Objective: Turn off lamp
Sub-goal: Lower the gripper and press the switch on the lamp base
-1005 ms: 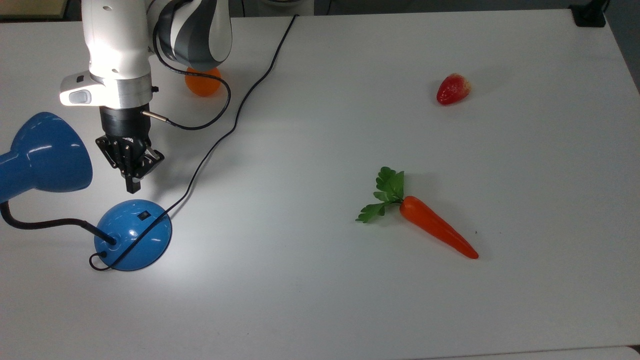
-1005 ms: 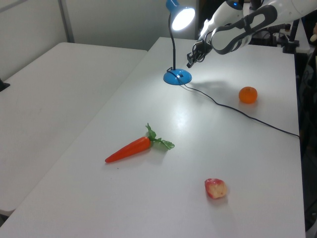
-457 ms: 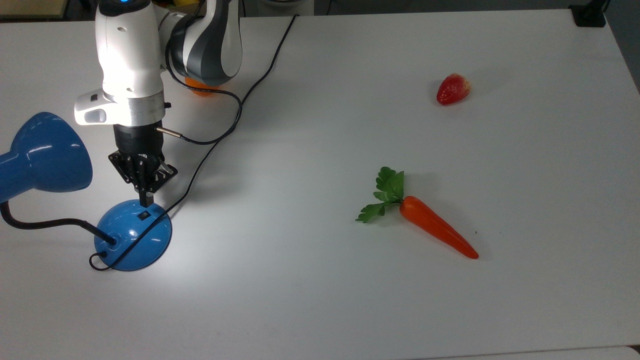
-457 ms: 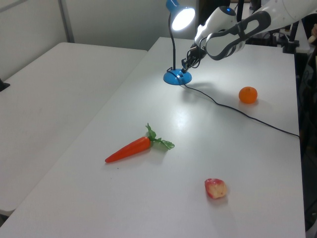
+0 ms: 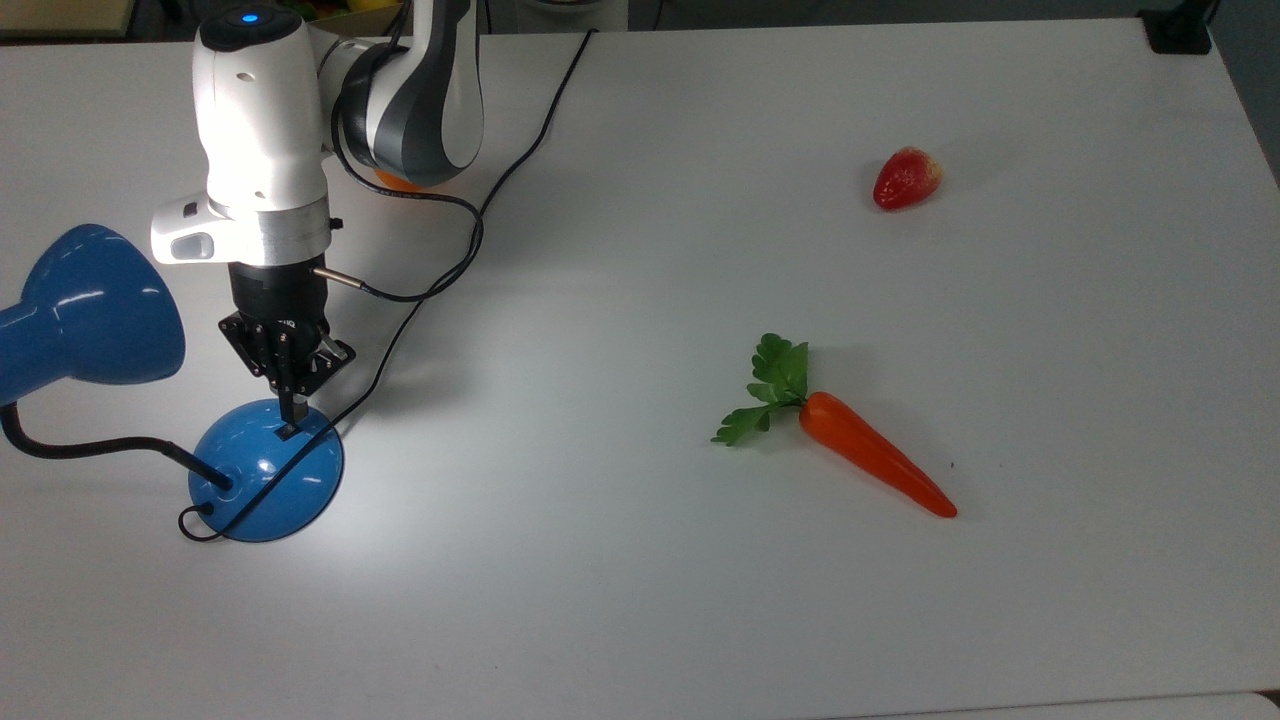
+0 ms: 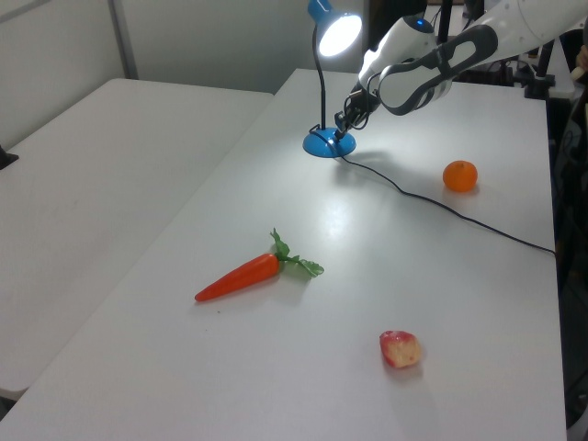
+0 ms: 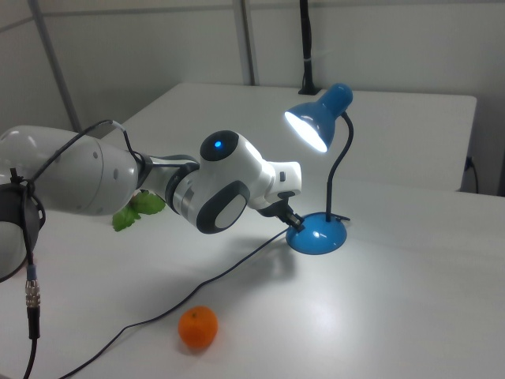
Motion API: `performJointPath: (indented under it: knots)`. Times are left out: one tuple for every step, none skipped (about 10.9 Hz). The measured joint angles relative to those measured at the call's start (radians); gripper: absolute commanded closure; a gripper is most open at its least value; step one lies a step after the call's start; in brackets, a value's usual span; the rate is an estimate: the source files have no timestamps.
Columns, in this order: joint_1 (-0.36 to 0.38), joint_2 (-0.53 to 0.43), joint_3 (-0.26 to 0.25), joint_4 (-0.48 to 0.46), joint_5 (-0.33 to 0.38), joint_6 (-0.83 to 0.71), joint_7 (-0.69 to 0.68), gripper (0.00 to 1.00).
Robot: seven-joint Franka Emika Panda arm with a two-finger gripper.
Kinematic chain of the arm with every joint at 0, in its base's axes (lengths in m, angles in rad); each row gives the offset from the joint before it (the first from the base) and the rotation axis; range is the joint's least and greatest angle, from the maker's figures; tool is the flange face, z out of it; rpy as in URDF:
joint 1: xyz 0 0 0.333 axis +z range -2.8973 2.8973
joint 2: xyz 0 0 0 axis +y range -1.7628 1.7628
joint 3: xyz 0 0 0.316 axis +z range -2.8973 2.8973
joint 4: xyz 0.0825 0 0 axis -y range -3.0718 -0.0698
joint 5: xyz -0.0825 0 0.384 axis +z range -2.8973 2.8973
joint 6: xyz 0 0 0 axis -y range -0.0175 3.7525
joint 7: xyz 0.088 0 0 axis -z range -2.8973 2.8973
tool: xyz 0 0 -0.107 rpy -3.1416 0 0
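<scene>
Lamp (image 5: pixel 265 470), blue and lit, stands at the top view's left on the white table (image 5: pixel 700 600). End effector (image 5: pixel 291 425), fingers pressed narrow together, touches the domed base at its switch. A carrot (image 5: pixel 870 465) lies well apart.

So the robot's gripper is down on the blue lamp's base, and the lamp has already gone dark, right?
Not quite. The gripper is at the round base of the blue lamp, but the lamp is lit: in the right view the inside of its shade glows bright, and light falls on the table below.
</scene>
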Motion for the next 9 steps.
performJointPath:
  knots:
    - [0.0, 0.007, 0.0, 0.0, 0.0, 0.019, 0.001, 1.0]
    - [0.0, 0.017, 0.0, 0.0, 0.0, 0.034, 0.001, 1.0]
    - [0.0, 0.027, 0.0, 0.004, 0.0, 0.045, 0.002, 1.0]
    - [0.0, 0.029, 0.0, 0.008, 0.0, 0.048, 0.003, 1.0]
    - [-0.001, 0.029, 0.0, 0.012, 0.0, 0.048, 0.004, 1.0]
    - [-0.001, 0.029, 0.0, 0.015, 0.0, 0.048, 0.004, 1.0]
    - [-0.001, 0.029, 0.0, 0.016, 0.0, 0.048, 0.005, 1.0]
    - [-0.001, 0.029, 0.0, 0.016, 0.0, 0.048, 0.006, 1.0]
    - [-0.001, 0.03, 0.0, 0.016, 0.0, 0.048, 0.007, 1.0]
